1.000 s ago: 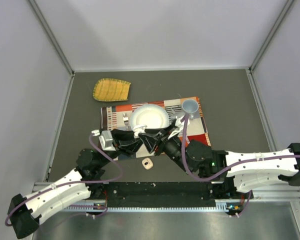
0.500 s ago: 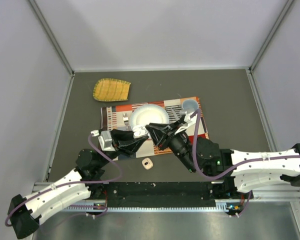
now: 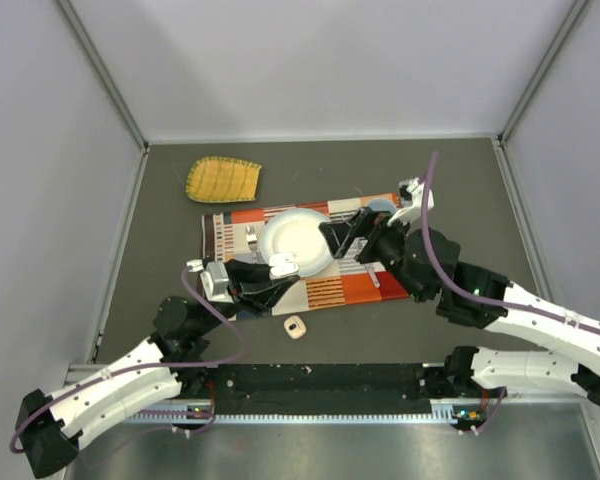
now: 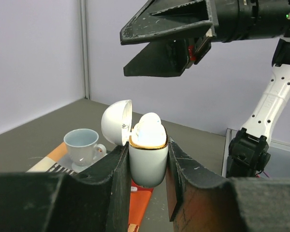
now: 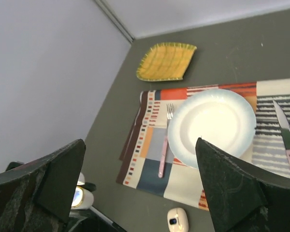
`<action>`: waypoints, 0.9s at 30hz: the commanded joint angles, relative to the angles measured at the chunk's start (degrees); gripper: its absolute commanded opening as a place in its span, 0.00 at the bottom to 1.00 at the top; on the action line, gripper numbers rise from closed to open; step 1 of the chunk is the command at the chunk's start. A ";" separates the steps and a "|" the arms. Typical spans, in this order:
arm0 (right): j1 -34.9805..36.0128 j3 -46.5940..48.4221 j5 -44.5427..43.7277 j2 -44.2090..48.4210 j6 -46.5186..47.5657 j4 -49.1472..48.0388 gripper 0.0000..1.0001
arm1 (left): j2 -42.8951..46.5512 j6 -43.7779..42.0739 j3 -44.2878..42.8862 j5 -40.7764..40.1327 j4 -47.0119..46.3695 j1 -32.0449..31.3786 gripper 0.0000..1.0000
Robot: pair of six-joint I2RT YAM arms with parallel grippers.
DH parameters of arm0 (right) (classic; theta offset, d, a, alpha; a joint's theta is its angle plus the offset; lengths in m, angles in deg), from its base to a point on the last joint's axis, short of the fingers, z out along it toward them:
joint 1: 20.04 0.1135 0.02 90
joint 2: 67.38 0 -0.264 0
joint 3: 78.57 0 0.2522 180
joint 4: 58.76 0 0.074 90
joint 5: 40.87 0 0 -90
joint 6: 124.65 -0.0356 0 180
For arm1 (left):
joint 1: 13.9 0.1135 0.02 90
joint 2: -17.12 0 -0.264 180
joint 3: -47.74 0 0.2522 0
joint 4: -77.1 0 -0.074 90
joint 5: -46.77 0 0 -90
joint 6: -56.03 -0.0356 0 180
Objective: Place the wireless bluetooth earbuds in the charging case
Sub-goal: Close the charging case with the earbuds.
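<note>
Left fingers [image 4: 117,180] pinch the open charging case [image 4: 147,163] upright; right fingers [image 4: 170,23] hover spread above

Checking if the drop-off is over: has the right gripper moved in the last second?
Yes. The right gripper has backed off from the plate's near edge to its right rim, away from the charging case.

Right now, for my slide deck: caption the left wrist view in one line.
Left gripper clamps the open charging case, an earbud seated inside, right gripper open above.
</note>
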 commanded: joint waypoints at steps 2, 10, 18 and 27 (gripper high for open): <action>-6.27 4.67 13.57 -0.01 -7.53 13.39 0.99 | 0.47 0.91 -3.25 2.56 0.34 -0.08 0.00; -11.90 5.64 28.69 -3.53 -11.40 14.36 0.99 | -0.85 2.14 -4.57 7.48 4.55 -0.08 0.00; -15.16 6.52 36.53 -6.34 -11.23 14.36 0.99 | -2.34 2.93 -5.45 11.26 6.23 -0.16 0.00; -17.35 5.20 37.85 -8.01 -13.86 14.01 0.99 | -4.62 3.02 -7.12 13.72 6.76 -0.16 0.00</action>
